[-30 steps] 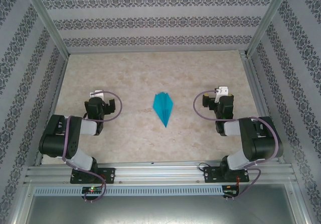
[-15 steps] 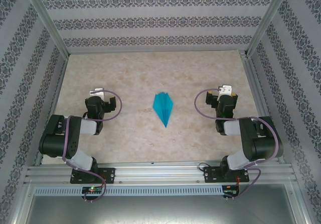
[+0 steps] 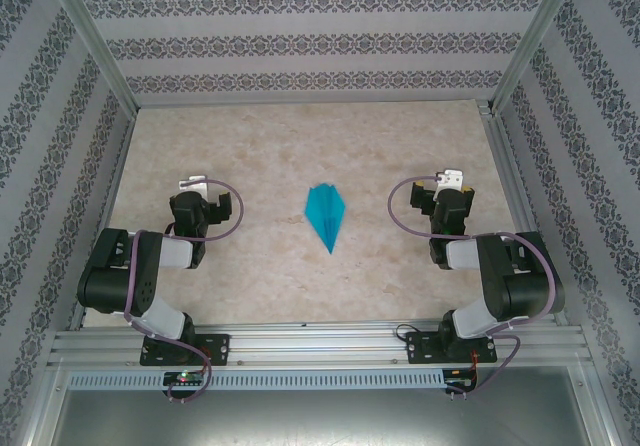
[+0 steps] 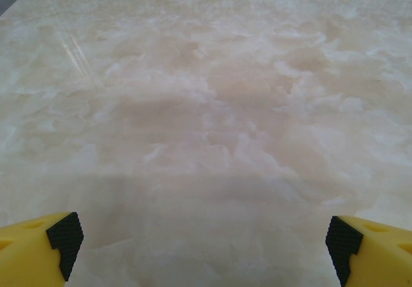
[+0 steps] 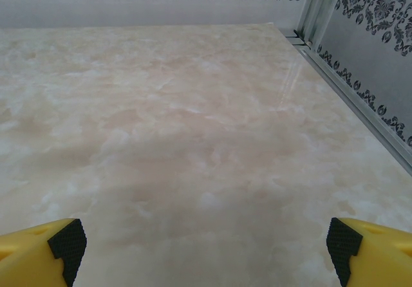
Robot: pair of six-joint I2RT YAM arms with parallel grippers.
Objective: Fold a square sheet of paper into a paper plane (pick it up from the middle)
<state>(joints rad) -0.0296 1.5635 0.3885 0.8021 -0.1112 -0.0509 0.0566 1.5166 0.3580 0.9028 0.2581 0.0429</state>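
Note:
The square sheet of paper is folded into a slim turquoise paper plane [image 3: 327,216]. It lies flat at the middle of the marble-patterned table [image 3: 300,146], with its sharp tip pointing toward the near edge. My left gripper [image 3: 205,204] hovers well to the left of it, open, and its yellow fingertips [image 4: 64,239] stand wide apart over bare table. My right gripper [image 3: 443,198] is about as far to the plane's right, also open, and between its black-padded fingertips [image 5: 67,242] there is only tabletop. Neither gripper touches the paper.
Patterned walls close in the table at the back and on both sides. An aluminium frame rail [image 5: 360,94] runs along the right edge. Both arm bases are bolted to the rail [image 3: 320,344] at the near edge.
The right wrist has swung a little to the right and then stopped. The left arm and the paper plane have not moved.

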